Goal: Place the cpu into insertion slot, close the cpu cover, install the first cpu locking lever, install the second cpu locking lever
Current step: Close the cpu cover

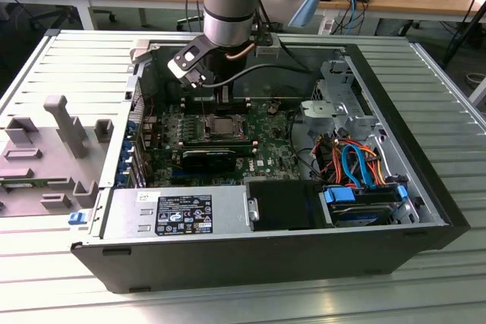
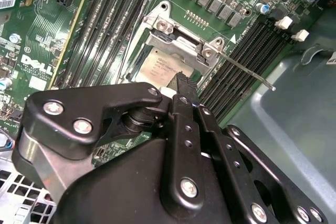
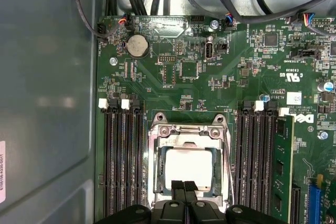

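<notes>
- I see the arm reach down into the open computer case (image 1: pixel 250 259), which lies on the ribbed metal worktop (image 1: pixel 45 294).
- gripper (image 1: pixel 224 102) hangs just above the insertion slot (image 3: pixel 161 177) on the green motherboard (image 3: pixel 184 72).
- cpu (image 3: pixel 188 166) sits in the insertion slot, silver top up, flat as far as I can tell. In the second wrist view the cpu (image 2: pixel 157 66) shows partly, behind the black finger.
- cpu cover (image 3: pixel 188 132) lies down around the cpu, which shows through its square window. I can't tell whether it is fully seated.
- In the second wrist view the cpu cover (image 2: pixel 178 39) shows its two screw heads on the hinge side.
- Jaws: pressed together, nothing between them. In the first wrist view the gripper (image 3: pixel 184 184) has its tips over the cpu's near edge. Touching or just above, I can't tell.
- In the second wrist view the gripper (image 2: pixel 185 85) points at the same edge of the cpu.
- One thin locking lever (image 2: pixel 244 69) sticks out from the cover's corner across the memory slots (image 2: pixel 236 61) and looks unlatched.
- Black memory slots (image 3: pixel 122 161) run on both sides of the socket.
- A grey fixture tray (image 1: pixel 53 149) lies on the worktop beside the case, at the exterior view's left.
</notes>
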Controlling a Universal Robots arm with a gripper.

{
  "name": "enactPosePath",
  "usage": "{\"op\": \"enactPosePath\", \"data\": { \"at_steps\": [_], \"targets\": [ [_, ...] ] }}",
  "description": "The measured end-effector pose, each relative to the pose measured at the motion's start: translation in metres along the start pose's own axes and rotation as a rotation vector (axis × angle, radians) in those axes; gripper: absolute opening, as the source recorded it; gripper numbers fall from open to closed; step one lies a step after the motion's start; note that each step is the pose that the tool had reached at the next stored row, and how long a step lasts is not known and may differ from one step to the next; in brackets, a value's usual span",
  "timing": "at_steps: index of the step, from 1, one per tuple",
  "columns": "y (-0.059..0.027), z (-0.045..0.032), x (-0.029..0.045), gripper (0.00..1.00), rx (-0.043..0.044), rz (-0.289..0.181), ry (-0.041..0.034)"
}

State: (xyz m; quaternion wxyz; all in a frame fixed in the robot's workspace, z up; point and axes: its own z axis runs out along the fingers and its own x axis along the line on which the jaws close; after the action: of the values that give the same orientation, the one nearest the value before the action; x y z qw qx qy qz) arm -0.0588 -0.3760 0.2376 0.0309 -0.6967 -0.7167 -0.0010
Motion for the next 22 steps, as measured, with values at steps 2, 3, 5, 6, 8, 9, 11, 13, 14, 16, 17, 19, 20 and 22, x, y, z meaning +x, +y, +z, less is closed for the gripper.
{"op": "enactPosePath", "data": {
  "at_steps": [2,3,5,6,8,9,11,13,14,16,17,19,20,22],
  "targets": [
    [-0.0005,0.0004,0.0000,0.11,0.0000,0.000,0.0000],
    [-0.0007,0.0005,0.0000,0.11,0.0000,0.000,0.0000],
    [-0.0012,0.0009,0.0000,0.11,0.0000,0.000,0.0000],
    [-0.0013,0.0013,0.0000,0.11,-0.0001,0.000,0.0000],
    [-0.0015,0.0019,0.0000,0.11,0.0000,0.000,0.0000],
    [-0.0016,0.0020,-0.0001,0.11,0.0000,0.000,-0.0001],
    [-0.0017,0.0025,-0.0001,0.11,0.0000,0.000,0.0000],
    [-0.0020,0.0029,-0.0001,0.11,0.0001,0.000,-0.0001],
    [-0.0021,0.0032,-0.0001,0.11,0.0000,0.000,0.0000],
    [-0.0022,0.0035,-0.0001,0.11,0.0000,0.000,0.0000],
    [-0.0023,0.0036,-0.0001,0.11,0.0000,0.000,0.0000],
    [-0.0023,0.0040,-0.0001,0.11,0.0000,0.000,-0.0001],
    [-0.0023,0.0042,-0.0001,0.11,0.0000,0.000,0.0000],
    [-0.0023,0.0048,-0.0001,0.11,0.0000,0.000,0.0000]
  ]
}}
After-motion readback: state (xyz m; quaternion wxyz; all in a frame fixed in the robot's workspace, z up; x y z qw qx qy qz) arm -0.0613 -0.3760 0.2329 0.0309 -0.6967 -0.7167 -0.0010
